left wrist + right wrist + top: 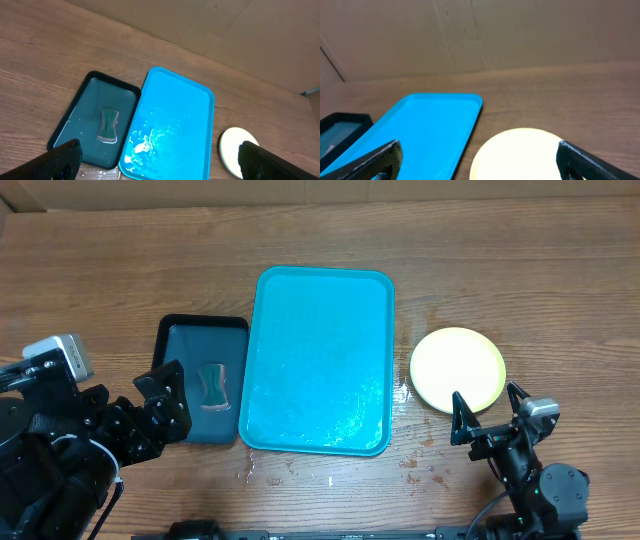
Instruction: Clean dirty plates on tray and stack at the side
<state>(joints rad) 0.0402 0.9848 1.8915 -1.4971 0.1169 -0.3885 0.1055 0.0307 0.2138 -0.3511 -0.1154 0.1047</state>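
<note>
The turquoise tray lies mid-table with nothing on it but wet streaks; it also shows in the left wrist view and the right wrist view. A stack of plates with a yellow-green one on top sits on the table to the tray's right, seen too in the left wrist view and the right wrist view. I cannot tell how many plates are in the stack. My left gripper is open and empty near the black tray. My right gripper is open and empty just in front of the plate stack.
A smaller black tray holding water and a teal sponge lies left of the turquoise tray. Water drops spot the wood in front of both trays. A cardboard wall stands at the back.
</note>
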